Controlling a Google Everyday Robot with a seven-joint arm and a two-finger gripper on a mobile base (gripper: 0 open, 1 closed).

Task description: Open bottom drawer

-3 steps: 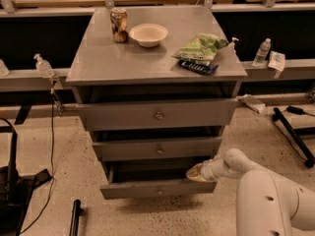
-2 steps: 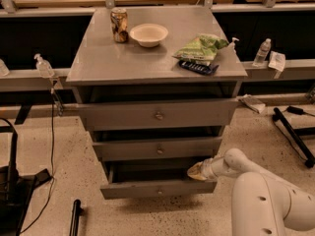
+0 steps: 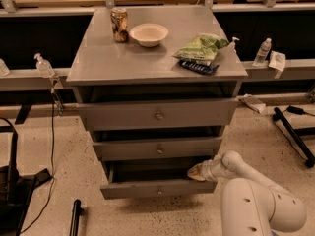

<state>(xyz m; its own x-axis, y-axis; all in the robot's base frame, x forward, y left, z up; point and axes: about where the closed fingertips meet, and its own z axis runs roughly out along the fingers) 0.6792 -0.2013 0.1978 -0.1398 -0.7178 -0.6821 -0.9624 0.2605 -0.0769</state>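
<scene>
Camera view: one grey cabinet (image 3: 123,58) shows three flat fronts (image 3: 118,116), one round knob (image 3: 159,115) each; bottom drawer (image 3: 142,189) stands ajar; gripper (image 3: 196,172) sits at its right end, grasp indiscernible.

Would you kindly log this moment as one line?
shallow grey bottom drawer: partly open | end effector: in its opening, right end

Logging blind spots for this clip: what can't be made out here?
Camera view:
Inside the bottom drawer: shadowed under the middle drawer.
What the gripper, at that drawer's right end, touches: hidden by itself.
Label on the can: too small.
The robot body: cut by bottom edge.
</scene>
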